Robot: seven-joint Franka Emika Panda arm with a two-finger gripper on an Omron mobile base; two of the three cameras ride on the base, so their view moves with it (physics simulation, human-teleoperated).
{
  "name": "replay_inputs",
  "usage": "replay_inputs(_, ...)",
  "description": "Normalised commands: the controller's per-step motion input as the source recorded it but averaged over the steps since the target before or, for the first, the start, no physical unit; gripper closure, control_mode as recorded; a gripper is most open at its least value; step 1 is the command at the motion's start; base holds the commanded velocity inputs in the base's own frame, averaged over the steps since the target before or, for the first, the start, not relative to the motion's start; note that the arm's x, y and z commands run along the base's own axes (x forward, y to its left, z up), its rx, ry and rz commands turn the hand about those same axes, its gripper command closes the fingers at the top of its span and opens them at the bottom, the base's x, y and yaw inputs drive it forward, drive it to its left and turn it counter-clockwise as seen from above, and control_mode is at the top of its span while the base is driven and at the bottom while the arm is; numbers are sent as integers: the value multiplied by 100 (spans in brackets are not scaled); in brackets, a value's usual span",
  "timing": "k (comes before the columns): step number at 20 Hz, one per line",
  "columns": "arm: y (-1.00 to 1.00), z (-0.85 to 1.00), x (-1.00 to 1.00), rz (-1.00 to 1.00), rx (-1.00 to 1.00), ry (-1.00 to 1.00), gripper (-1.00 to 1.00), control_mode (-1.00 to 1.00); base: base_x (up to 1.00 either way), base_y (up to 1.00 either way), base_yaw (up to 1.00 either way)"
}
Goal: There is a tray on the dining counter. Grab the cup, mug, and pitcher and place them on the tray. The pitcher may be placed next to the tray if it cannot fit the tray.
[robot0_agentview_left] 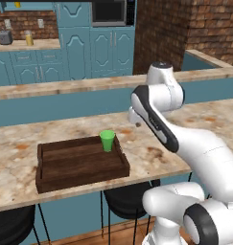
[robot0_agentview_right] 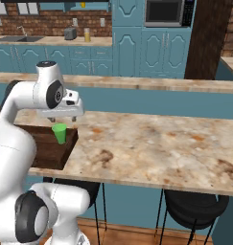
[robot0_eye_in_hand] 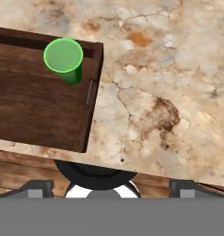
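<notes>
Marbled dining counter (robot0_agentview_left: 185, 124) bears dark tray (robot0_agentview_left: 79, 167) holding upright green cup (robot0_agentview_left: 107, 140)

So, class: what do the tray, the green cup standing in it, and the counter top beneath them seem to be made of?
Tray: dark brown wood, matte, with visible grain streaks.
Green cup: probably plastic, given its uniform bright colour and smooth, opaque wall, though the render leaves this open.
Dining counter: beige marbled stone, with rusty blotches and fine veins; probably polished.

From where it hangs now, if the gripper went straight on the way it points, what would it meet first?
Probably the bare dining counter, just right of the tray. The open gripper points down; the cup stands off to one side in the tray's corner. Depth is unclear.
</notes>
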Motion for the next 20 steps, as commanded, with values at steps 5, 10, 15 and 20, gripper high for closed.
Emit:
replay_inputs(5, -58, -9, -88, 0, 0, 4, -100, -100, 0, 0, 0)
replay_inputs(10, -6, -3, -49, 0, 0, 1, -100, -100, 0, 0, 0)
replay_inputs(15, 0, -1, -14, 0, 0, 0, -100, 100, -47, 0, 0)
replay_inputs(20, 0, 0, 0, 0, 0, 0, -100, 100, -100, 3, -2)
